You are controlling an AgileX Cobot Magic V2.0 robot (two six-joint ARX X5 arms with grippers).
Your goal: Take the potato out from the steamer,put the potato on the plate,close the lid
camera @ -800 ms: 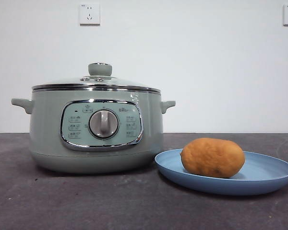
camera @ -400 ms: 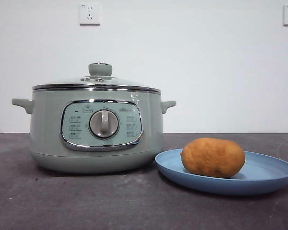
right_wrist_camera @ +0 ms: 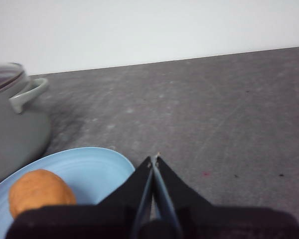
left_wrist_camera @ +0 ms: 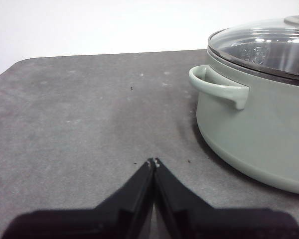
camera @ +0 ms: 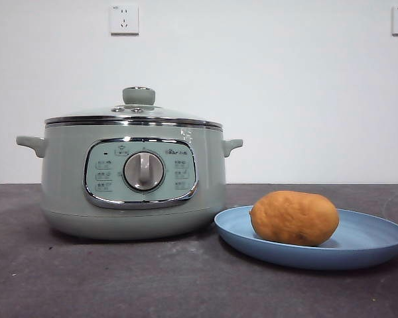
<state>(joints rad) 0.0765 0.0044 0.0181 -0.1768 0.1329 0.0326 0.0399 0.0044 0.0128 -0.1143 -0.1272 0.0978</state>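
1. Potato [camera: 294,218] lies on its side on the plate [camera: 368,246], toward the half nearer the steamer [camera: 132,175]. Lid [camera: 132,114] sits level on the steamer rim, knob up. Judged from this layout: all three steps look done.

2. Left gripper [left_wrist_camera: 153,162]: jaws pressed together, nothing between them, low over bare table [left_wrist_camera: 79,114] beside the steamer's side handle [left_wrist_camera: 219,89], apart from it.

3. Right gripper [right_wrist_camera: 153,158]: jaws closed tip to tip, empty, well above the table, clear of the plate; potato [right_wrist_camera: 40,193] off to one side, not touched.

4. Handling, potato (judgement): firm, rough matte skin, should not slip; rounded, so it may roll on the shallow plate if nudged. Best held across the short axis at mid-length.

5. Handling, lid (judgement): glass with steel rim, fragile and fairly heavy; the knob [camera: 138,95] is the only sensible hold. Smooth finish may be slippery.

6. Edges: plate rim lies just beside the steamer base in the front view; contact cannot be told. Plate is light-looking and could slide if bumped.

7. Open room: bare table outside the steamer on the left gripper's side, and beyond the plate on the right gripper's side. Clear space above both things in the front view.
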